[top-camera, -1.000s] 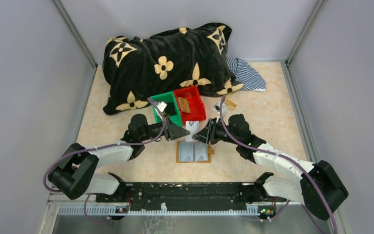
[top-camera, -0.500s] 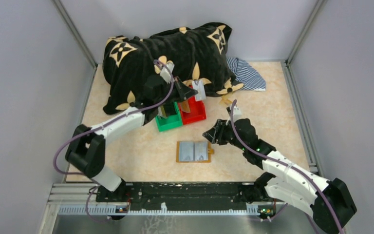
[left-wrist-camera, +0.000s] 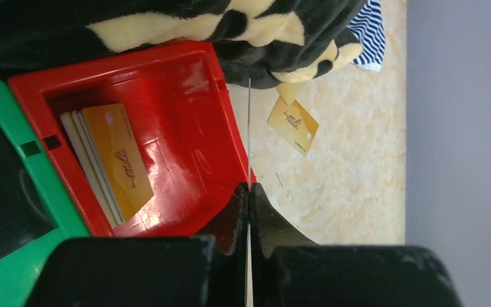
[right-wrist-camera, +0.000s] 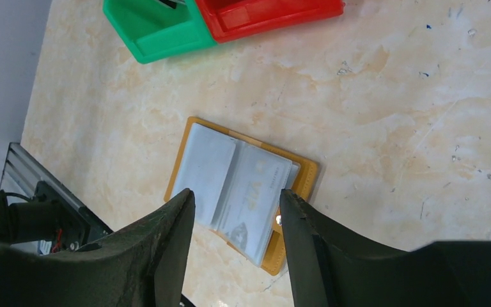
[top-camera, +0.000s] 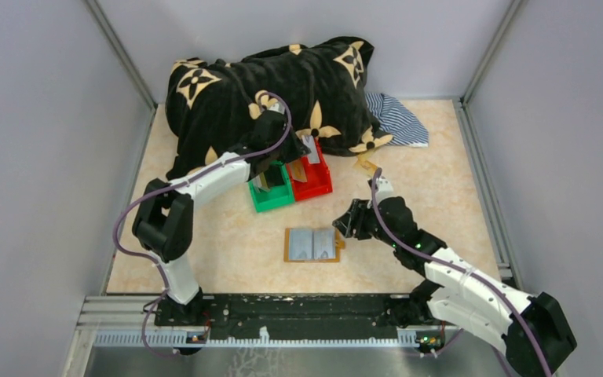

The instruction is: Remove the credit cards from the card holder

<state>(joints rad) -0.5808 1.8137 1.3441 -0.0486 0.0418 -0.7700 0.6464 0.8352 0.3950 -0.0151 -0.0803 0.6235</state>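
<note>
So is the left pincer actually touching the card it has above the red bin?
Touching. The left wrist view shows the card edge-on, pinched between the shut fingertips of the left pincer, over the red bin's wall.

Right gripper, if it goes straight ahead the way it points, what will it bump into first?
Probably the card holder, lying open on the table. The right gripper, jaws open, aims at its grey pockets, and nothing shows in between, though depth is hard to judge.

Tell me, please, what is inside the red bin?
A stack of credit cards leans inside the red bin, a gold one on top. The cards beneath show only their edges, so their faces are hidden.
</note>
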